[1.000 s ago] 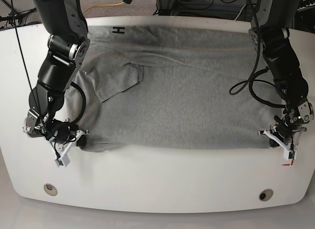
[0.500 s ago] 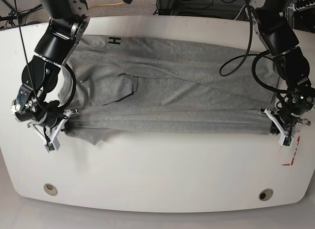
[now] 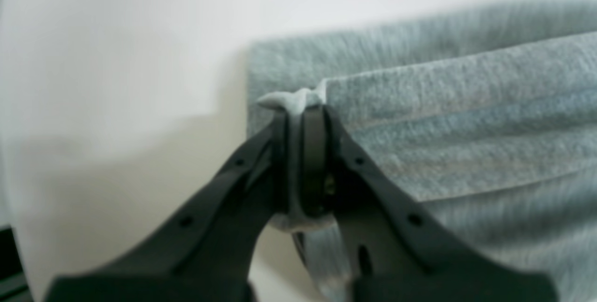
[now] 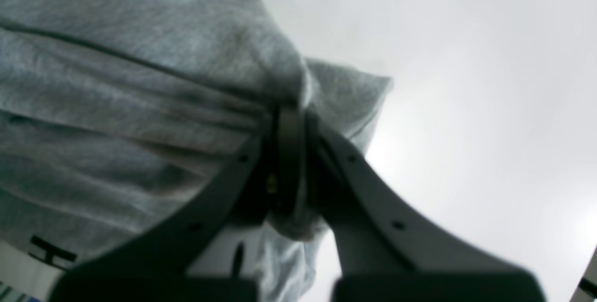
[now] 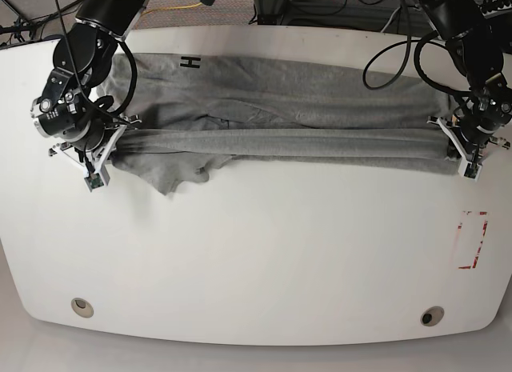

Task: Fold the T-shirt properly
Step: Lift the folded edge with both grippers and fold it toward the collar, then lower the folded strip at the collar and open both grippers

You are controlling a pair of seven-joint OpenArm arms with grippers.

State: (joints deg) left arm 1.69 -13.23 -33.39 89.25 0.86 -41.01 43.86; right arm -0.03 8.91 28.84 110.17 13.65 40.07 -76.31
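Observation:
The heather-grey T-shirt [image 5: 280,108] lies across the far half of the white table [image 5: 256,260], with its near edge lifted and carried back into a long taut roll. A black letter H [image 5: 190,62] shows near its far left edge. My right gripper [image 5: 98,148] is on the base view's left, shut on the shirt's edge; the right wrist view shows the jaws [image 4: 289,115] pinching bunched cloth [image 4: 140,83]. My left gripper [image 5: 462,148] is on the base view's right, shut on the shirt's other corner; the left wrist view [image 3: 301,111] shows cloth [image 3: 466,106] between its jaws.
A loose flap of the shirt [image 5: 172,174] hangs towards the front on the left. A red tape mark [image 5: 472,240] is on the table at right. Two round holes [image 5: 80,306] [image 5: 432,316] sit near the front edge. Cables run behind the table.
Both grippers have carried the shirt's near edge away from the front edge towards the back. The shirt now covers a narrower band, and the flap at left has dragged along.

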